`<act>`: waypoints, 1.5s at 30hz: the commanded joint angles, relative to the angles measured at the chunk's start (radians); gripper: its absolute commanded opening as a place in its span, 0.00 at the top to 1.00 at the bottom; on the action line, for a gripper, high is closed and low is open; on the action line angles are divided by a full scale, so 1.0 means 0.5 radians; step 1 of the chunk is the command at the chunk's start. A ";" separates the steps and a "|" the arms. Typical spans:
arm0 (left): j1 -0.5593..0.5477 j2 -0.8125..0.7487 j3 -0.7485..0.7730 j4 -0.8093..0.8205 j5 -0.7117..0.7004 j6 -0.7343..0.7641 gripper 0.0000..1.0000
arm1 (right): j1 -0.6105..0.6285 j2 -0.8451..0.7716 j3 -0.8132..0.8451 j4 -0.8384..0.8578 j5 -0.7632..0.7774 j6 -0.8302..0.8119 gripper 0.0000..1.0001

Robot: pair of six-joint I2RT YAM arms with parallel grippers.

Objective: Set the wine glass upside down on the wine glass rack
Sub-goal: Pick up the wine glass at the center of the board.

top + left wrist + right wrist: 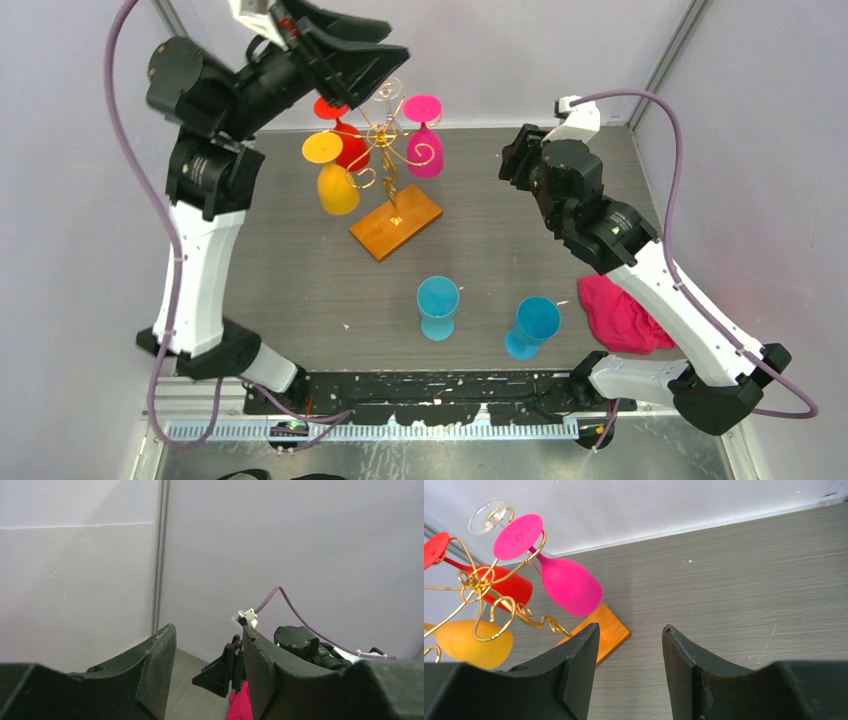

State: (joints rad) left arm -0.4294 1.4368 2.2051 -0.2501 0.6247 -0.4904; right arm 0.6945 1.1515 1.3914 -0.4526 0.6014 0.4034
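Observation:
The wine glass rack [392, 150] is a gold wire stand on an orange-brown wooden base [397, 222] at the back middle. Red [345, 140], yellow [337, 185], magenta [427, 150] and clear [388, 92] glasses hang on it upside down. Two blue wine glasses [438, 303] [532, 325] stand on the table in front. My left gripper [398, 40] is open and empty, high above the rack's top. My right gripper [512, 160] is open and empty to the right of the rack. The right wrist view shows the rack [479, 580], the magenta glass [569, 585] and the base [611, 630] ahead of its open gripper [630, 627].
A pink cloth [618, 315] lies on the table at the right, beside the right arm. The left wrist view looks past its open gripper [207, 630] at the back wall, the right arm's gripper [225, 672] and the cloth [240, 705]. Enclosure walls stand close behind the rack.

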 commanded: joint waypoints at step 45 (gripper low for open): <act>-1.237 -0.429 -1.878 -0.878 -1.443 0.754 0.55 | -0.648 -0.448 -0.356 -0.398 -0.190 0.018 0.33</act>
State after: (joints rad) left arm -1.0344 1.2522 1.3022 -0.7345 -0.0719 -0.0570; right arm 0.3866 0.9443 1.2255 -0.6811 0.5423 0.3901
